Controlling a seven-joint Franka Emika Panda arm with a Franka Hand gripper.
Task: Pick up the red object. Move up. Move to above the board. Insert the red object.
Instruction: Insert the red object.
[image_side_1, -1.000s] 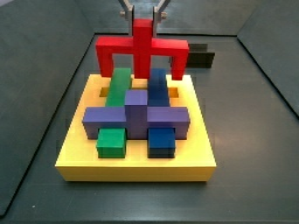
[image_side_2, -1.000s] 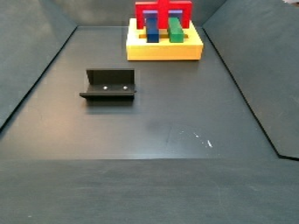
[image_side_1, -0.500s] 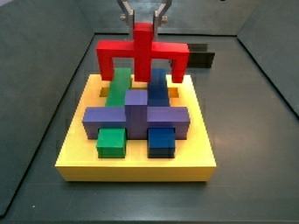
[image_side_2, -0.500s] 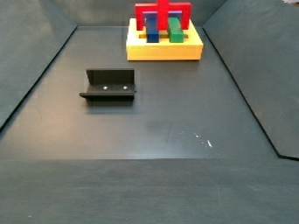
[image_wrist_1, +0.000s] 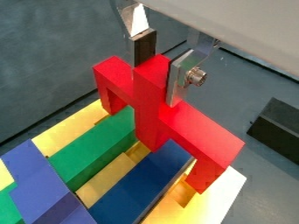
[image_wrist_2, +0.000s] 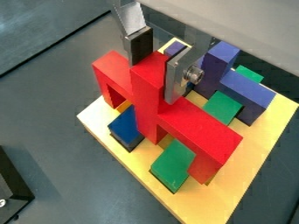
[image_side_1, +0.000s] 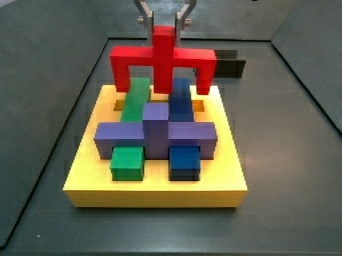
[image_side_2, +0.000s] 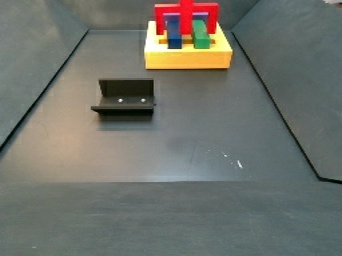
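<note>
Red object (image_wrist_1: 158, 109) is hanging in the gripper (image_wrist_1: 162, 63), whose silver fingers (image_wrist_1: 184, 74) are clamping its upright stem from both sides in both wrist views. It is an arch with two legs pointing down and a central post rising up into the jaws.

Picking up, lifting and carrying over are looking done: the piece is sitting above the far end of the yellow board (image_side_1: 156, 190), over the green bar (image_side_1: 135, 96) and blue bar (image_side_1: 178, 97). In a side view the legs are straddling those two bars, with their feet close to the board's top near its far edge.

Insertion is the step in hand. Whether the feet are already entering their slots is hard to tell; in a wrist view one foot (image_wrist_1: 202, 179) is appearing just at the yellow surface. Left to do, by my reading: finishing the descent until the arch seats, then letting go.

The fixture (image_side_2: 126, 97) is standing well apart on the floor, unused.
</note>
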